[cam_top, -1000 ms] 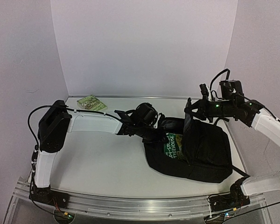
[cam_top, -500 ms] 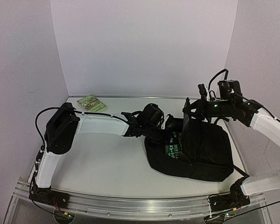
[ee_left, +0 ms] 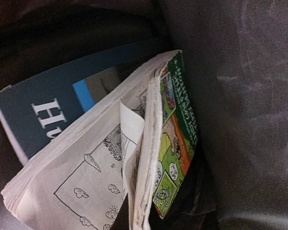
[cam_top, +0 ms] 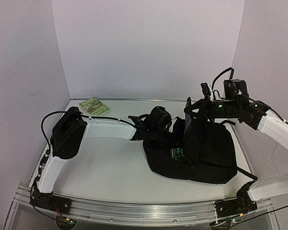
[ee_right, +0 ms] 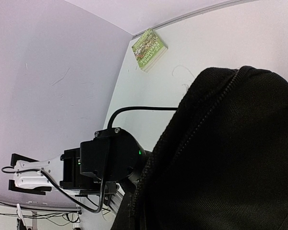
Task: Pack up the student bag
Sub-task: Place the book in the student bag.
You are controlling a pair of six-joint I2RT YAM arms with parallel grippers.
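Note:
The student bag lies on its side at the right of the table, mouth to the left. My right gripper is shut on the bag's upper zipper edge and holds it raised. My left gripper reaches into the mouth, and its fingers are hidden by the fabric. Inside, a green-covered comic book lies with its pages fanned open against the bag wall, and a blue book lies behind it. A sliver of the green cover shows at the mouth. I cannot see whether the left jaws hold the book.
Another green book lies at the far left corner by the back wall, also seen in the right wrist view. The left arm's wrist presses against the bag's mouth. A strap trails toward the right arm's base.
My left arm has pushed further right into the bag, and the green book has gone deeper, with less cover showing. The right gripper has lifted the bag's edge higher and leftward.

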